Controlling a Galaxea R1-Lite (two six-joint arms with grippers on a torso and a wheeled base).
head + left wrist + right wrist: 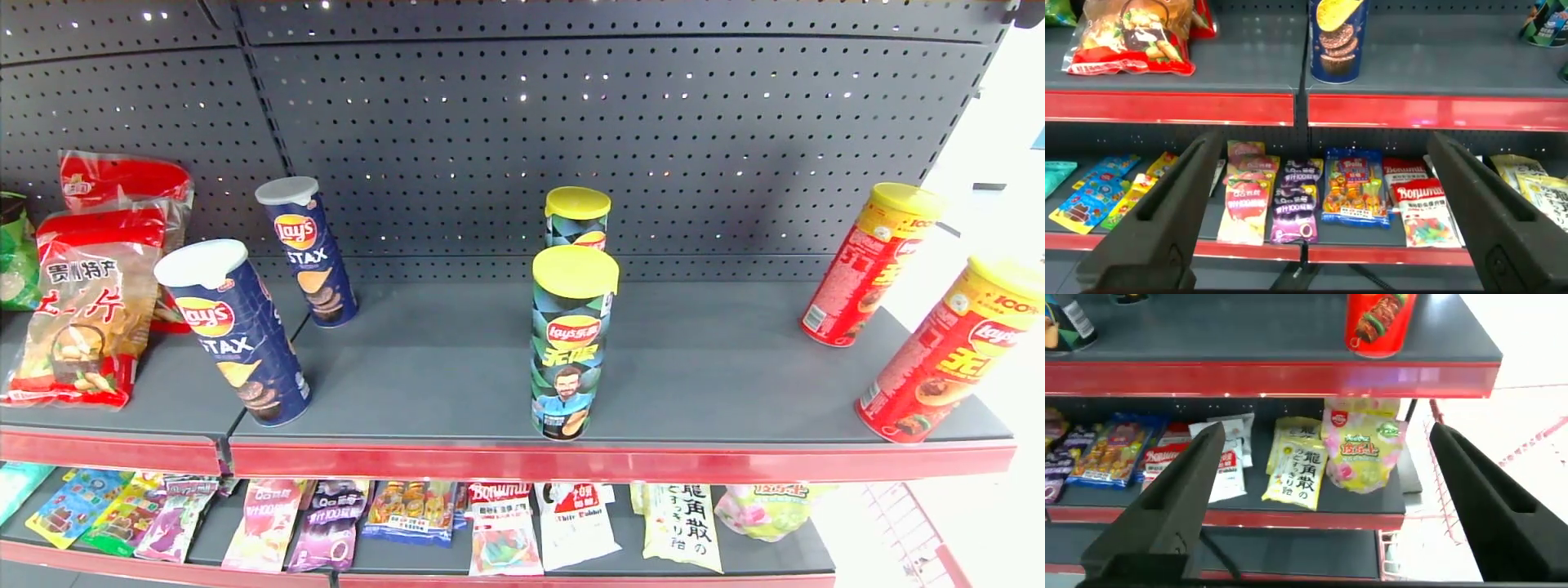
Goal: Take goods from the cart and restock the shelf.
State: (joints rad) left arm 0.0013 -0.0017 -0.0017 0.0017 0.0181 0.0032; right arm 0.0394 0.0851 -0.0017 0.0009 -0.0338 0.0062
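Six chip cans [570, 343] are seen standing on the upper shelf [694, 384] with wide gaps left between them, so restocking is judged partly done, while the left gripper [1323, 147] and right gripper [1327, 434] are held apart, empty, facing the lower shelf [767, 559].

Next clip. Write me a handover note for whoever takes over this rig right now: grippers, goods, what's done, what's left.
Left gripper: open, empty, facing the snack packets on the lower level.
Right gripper: open, empty, near the right end of the shelving.
Upper shelf: two blue cans, two green cans and two red cans, all standing, with wide gaps between the pairs. Bags at its left end.
Done: six cans are shelved.
Left: nothing is in hand, so probably fetch the next item from the cart and fill a gap.
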